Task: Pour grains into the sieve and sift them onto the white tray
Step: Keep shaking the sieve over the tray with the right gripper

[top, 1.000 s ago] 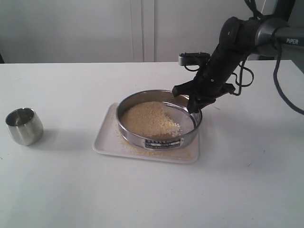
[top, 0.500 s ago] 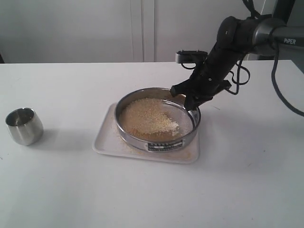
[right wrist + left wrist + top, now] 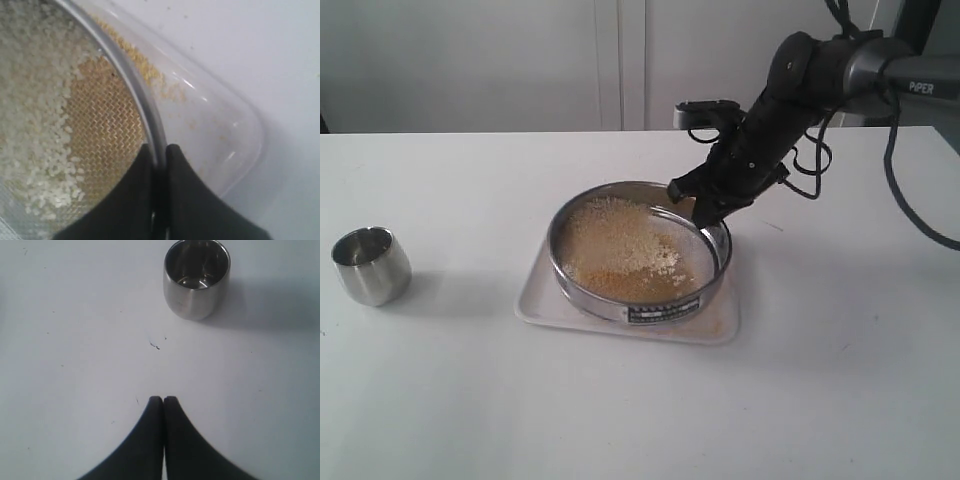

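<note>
Sieve, one, over one white tray, gripped by right claw; left claw closed; one cup.

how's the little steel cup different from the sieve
The cup is small and deep; the sieve is a wide, shallow ring. The cup looks empty; the sieve holds the grains on its mesh. The cup stands alone on the table, untouched; the sieve is over the white tray with the right gripper shut on its rim. Both are round and shiny steel.
</note>
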{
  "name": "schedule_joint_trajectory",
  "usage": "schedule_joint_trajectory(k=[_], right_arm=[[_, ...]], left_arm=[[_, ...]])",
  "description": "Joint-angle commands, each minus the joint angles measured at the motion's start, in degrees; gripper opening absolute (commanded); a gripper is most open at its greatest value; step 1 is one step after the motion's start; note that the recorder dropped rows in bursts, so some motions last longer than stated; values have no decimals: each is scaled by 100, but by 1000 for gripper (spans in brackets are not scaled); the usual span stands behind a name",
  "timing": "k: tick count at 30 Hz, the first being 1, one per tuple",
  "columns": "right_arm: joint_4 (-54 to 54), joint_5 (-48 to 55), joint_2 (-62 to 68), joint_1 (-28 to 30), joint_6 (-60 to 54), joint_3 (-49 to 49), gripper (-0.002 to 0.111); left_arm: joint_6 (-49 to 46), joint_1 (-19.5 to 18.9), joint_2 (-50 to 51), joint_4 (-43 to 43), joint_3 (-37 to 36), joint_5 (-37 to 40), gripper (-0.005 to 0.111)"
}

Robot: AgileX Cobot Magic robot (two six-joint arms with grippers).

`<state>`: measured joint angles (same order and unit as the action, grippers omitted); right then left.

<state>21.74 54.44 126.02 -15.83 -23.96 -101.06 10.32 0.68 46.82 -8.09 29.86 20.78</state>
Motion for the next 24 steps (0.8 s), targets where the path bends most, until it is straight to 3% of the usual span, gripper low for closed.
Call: schedule_joint_trajectory(k=[1, 3, 6, 7, 9, 12, 14, 16, 18, 19, 20, 21, 22, 23, 24], right_arm=[[279, 113, -126, 29, 829, -28, 0], [-262, 64, -169, 32, -291, -107, 0], [141, -529, -156, 88, 2223, -81, 0], [350, -465, -148, 77, 1804, -102, 0], [77, -342, -176, 41, -351, -158, 0], [458, -771, -128, 67, 2000, -146, 0], [255, -375, -133, 38, -72, -228, 0], [334, -477, -138, 52, 944, -221, 0], [-346, -118, -160, 41, -680, -263, 0], [-270, -535, -187, 115, 1565, -247, 0], [35, -538, -156, 125, 2210, -247, 0], [92, -237, -138, 113, 151, -317, 0], [-78, -308, -182, 113, 15, -344, 0], [243, -670, -164, 137, 1525, -333, 0], [484, -471, -133, 118, 1572, -364, 0]], left_arm=[[2, 20, -50, 40, -48, 17, 0], [2, 20, -50, 40, -48, 17, 0], [2, 20, -50, 40, -48, 17, 0], [2, 20, -50, 40, -48, 17, 0], [2, 20, -50, 40, -48, 17, 0], [2, 20, -50, 40, -48, 17, 0], [2, 20, -50, 40, -48, 17, 0], [2, 20, -50, 40, -48, 17, 0], [2, 20, -50, 40, -48, 17, 0], [2, 20, -50, 40, -48, 17, 0], [2, 20, -50, 40, -48, 17, 0], [2, 20, -50, 40, -48, 17, 0], [1, 20, -50, 40, -48, 27, 0], [1, 20, -50, 40, -48, 27, 0], [1, 20, -50, 40, -48, 27, 0]])
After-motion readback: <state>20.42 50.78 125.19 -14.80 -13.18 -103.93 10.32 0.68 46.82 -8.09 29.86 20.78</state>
